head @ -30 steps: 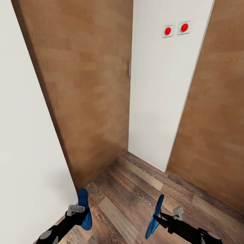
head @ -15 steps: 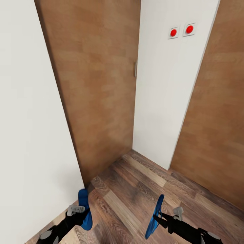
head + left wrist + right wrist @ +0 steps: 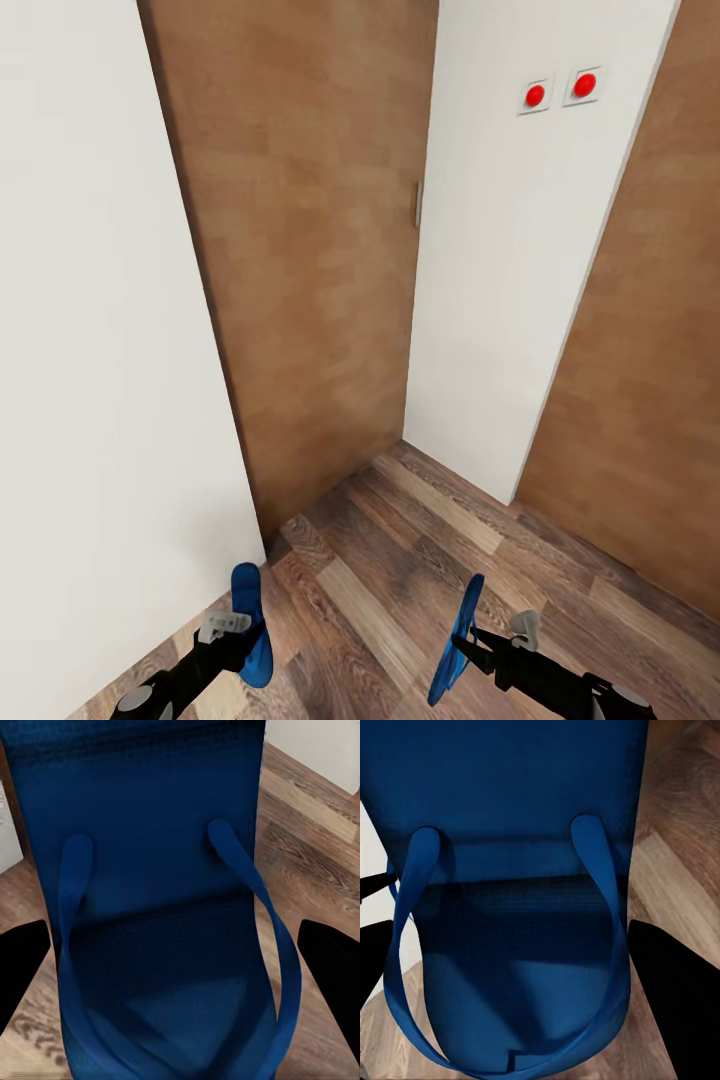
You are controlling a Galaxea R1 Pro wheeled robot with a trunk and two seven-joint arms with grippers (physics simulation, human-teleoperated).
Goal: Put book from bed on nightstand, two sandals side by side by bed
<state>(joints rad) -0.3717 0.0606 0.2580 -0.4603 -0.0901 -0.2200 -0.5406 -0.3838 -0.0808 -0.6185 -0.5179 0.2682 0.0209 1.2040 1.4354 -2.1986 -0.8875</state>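
In a corner by a wooden door (image 3: 310, 250): both sandals carried, bed and book out of sight.
Left gripper (image 3: 238, 630) grasps one sandal (image 3: 250, 620), right gripper (image 3: 478, 640) the other sandal (image 3: 455, 645); risk: turning near the wall (image 3: 90, 350), a sandal could snag and slip free.

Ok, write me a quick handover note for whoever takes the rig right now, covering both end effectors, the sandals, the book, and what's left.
Left end effector: shut on the left sandal, held above the floor.
Right end effector: shut on the right sandal, held edge-on above the floor.
Surroundings: the robot faces a corner with a white wall, two wooden doors and wood-plank floor. Two red buttons sit on the wall.
Done: both sandals picked up.
Left: reach the bed, set the sandals side by side next to it, then move the book from the bed onto a nightstand.
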